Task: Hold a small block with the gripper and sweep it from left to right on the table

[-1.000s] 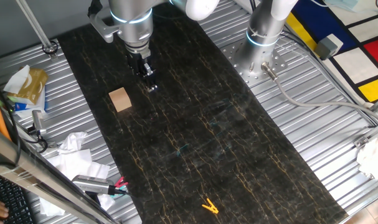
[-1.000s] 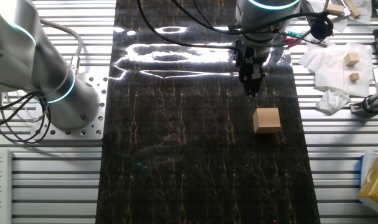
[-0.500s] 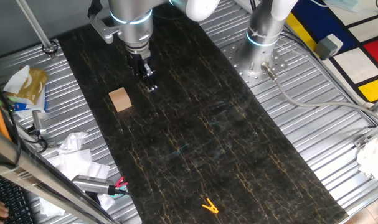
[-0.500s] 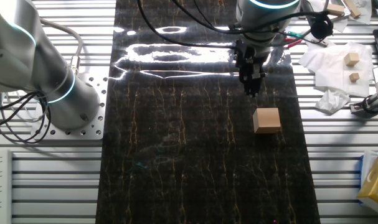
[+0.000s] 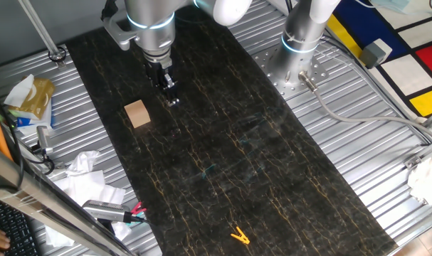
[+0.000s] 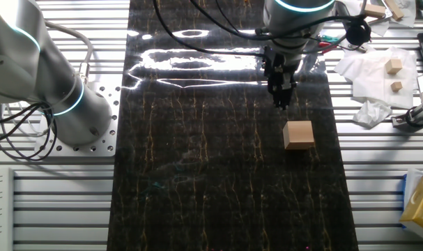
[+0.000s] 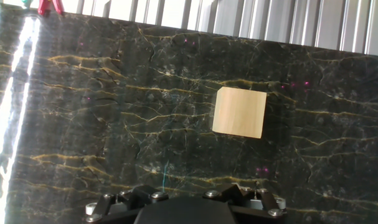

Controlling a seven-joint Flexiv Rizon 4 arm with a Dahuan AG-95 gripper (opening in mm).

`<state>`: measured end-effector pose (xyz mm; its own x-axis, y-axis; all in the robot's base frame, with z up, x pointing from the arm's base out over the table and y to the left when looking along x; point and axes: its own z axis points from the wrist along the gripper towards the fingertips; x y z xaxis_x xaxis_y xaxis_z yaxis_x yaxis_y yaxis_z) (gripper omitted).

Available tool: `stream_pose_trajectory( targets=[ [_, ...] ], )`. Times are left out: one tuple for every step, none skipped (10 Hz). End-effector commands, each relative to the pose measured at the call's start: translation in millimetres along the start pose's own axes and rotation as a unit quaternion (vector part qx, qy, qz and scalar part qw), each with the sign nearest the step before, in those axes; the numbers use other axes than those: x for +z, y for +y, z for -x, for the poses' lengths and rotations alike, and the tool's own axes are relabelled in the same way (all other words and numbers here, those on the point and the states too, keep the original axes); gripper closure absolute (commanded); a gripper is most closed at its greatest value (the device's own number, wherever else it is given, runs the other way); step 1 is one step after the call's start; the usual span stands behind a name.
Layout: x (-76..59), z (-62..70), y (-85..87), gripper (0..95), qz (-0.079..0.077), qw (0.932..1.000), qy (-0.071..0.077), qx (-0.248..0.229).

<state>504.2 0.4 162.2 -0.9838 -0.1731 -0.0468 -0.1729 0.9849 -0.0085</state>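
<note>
— Wood, light tan and plain-faced: where is the small cube (image 5: pixel 137 114) found?

— It is seen lying flat on the long black marble-patterned table with thin gold veins (image 5: pixel 223 142), toward one long edge. The small black two-fingered gripper (image 5: pixel 172 97) is held well above the table, off to one side of it, apart from it, with nothing gripped.

— Are the jaws apart or together?

— They are apart. In both fixed views the fingers are seen above the table, and in the hand view the black base of the hand is shown at the bottom edge, with a finger on either side.

— How is the cube (image 7: pixel 239 112) expected to handle?

— It is judged light and stiff, with no give under pressure. Its smooth faces may slip on the glossy surface, so it could be nudged away if one finger is landed first.

— Where should it be taken?

— Two opposite side faces are best chosen, squarely and near mid-height, the jaws being centred over it. A low, firm hold is advised so that the block is not twisted when dragged across the table.
</note>
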Motion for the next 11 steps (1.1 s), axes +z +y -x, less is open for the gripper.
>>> stream_pose_trajectory(
  targets=[
    [0.3,2.8,0.0,19.0,0.000,1.0000,0.001,0.001],
    [1.2,5.1,-0.7,19.0,0.000,1.0000,0.001,0.000],
    [1.4,5.3,-0.8,19.0,0.000,1.0000,0.001,0.000],
    [1.4,5.3,-0.8,19.0,0.000,1.0000,0.001,-0.003],
    [1.5,5.4,-0.6,19.0,0.000,1.0000,0.001,-0.003],
    [1.7,5.7,0.0,19.0,0.001,1.0000,0.001,-0.003],
    [1.9,6.0,0.6,19.0,0.001,1.0000,0.001,-0.002],
    [2.0,6.1,0.8,19.0,0.000,1.0000,0.000,0.000],
    [2.0,6.1,0.8,19.0,0.000,1.0000,-0.001,0.001],
    [2.0,6.3,0.8,19.0,0.000,1.0000,-0.001,0.003],
    [2.0,6.4,0.8,19.0,0.000,1.0000,-0.001,0.003]
  ],
)
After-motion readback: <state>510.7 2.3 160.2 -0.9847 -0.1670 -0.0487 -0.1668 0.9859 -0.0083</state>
